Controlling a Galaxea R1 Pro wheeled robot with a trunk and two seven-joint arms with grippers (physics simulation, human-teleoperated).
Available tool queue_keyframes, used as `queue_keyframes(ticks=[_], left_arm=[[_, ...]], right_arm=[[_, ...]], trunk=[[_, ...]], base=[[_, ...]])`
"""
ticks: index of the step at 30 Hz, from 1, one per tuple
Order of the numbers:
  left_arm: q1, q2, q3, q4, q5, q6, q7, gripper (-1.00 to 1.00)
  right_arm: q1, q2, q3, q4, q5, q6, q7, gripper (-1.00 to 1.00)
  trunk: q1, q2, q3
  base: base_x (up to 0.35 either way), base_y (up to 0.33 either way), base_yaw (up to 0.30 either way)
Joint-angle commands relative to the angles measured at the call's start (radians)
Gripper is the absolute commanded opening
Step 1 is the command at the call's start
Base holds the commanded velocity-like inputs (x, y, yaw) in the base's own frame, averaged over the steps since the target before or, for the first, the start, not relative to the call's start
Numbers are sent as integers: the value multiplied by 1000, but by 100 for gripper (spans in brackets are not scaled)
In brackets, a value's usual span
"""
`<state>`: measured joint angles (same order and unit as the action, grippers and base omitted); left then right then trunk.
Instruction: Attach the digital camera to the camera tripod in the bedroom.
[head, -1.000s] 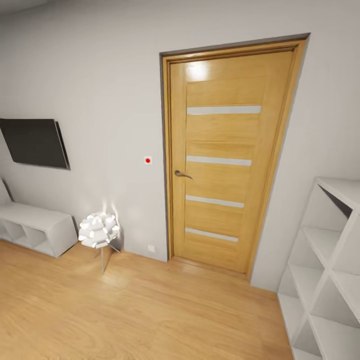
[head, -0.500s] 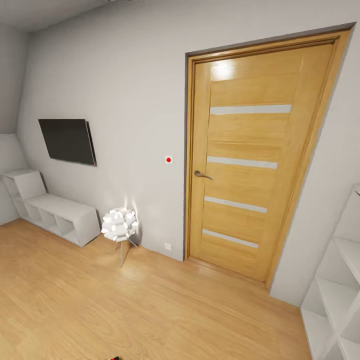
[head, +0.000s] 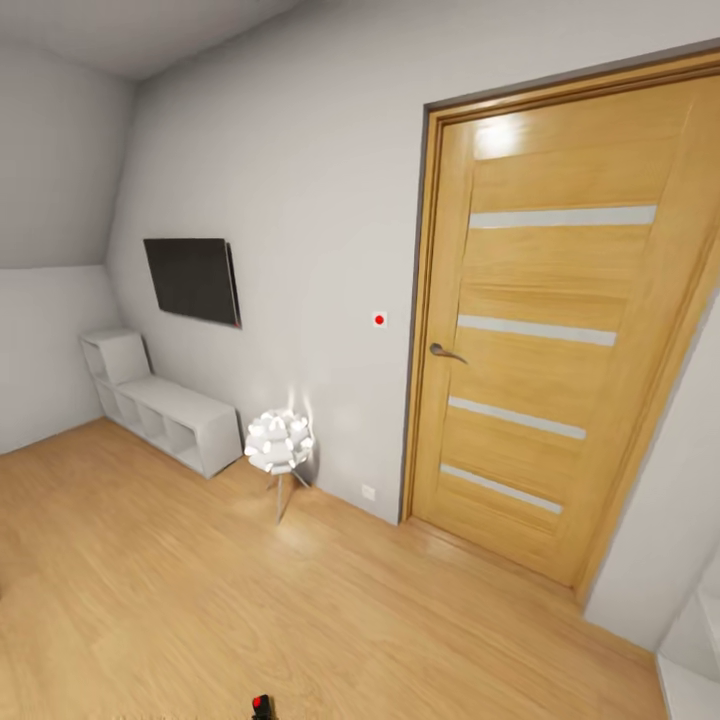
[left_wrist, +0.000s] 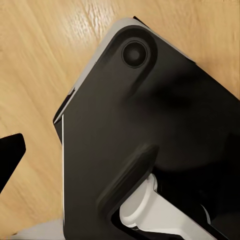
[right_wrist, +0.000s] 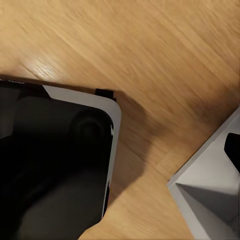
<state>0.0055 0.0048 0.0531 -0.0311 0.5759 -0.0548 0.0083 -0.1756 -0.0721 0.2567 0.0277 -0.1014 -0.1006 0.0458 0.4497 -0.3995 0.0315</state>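
The camera tripod is out of view. A small black thing with a red spot peeks over the bottom edge of the head view, above the light wood floor. Too little of it shows to tell whether it is the digital camera. In the left wrist view a black fingertip juts in at the edge, over the floor and beside the robot's black, white-rimmed base. The right wrist view looks down on the same base, with a dark sliver at the edge. Neither gripper's jaws can be read.
A shut wooden door with pale stripes fills the right of the white wall. A white ball-cluster lamp stands left of it. Further left are a low white cube bench and a wall-mounted dark screen. A white shelf corner lies near the base.
The camera has swung left: door, lamp and screen have slid right in the picture, and the sloped corner and bench have come further into view. The red-spotted black thing now shows higher.
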Motion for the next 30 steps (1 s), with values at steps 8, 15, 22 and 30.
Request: queue_keyframes(ticks=[8, 15, 22, 30], left_arm=[[1, 0, 5, -1, -2, -2, 1, 100], [1, 0, 5, -1, -2, -2, 1, 100], [1, 0, 5, -1, -2, -2, 1, 100], [1, 0, 3, -1, -3, -1, 0, 100]], right_arm=[[-1, 0, 7, 3, -11, -7, 5, 100], [-1, -1, 7, 3, -11, -6, 5, 100], [-1, -2, 7, 3, -11, -7, 5, 100], [-1, -2, 7, 3, -11, -7, 5, 100]], trunk=[[0, -1, 0], [0, -1, 0], [0, -1, 0], [0, -1, 0]], base=[[0, 0, 272], [0, 0, 272], [0, 0, 272], [0, 0, 272]])
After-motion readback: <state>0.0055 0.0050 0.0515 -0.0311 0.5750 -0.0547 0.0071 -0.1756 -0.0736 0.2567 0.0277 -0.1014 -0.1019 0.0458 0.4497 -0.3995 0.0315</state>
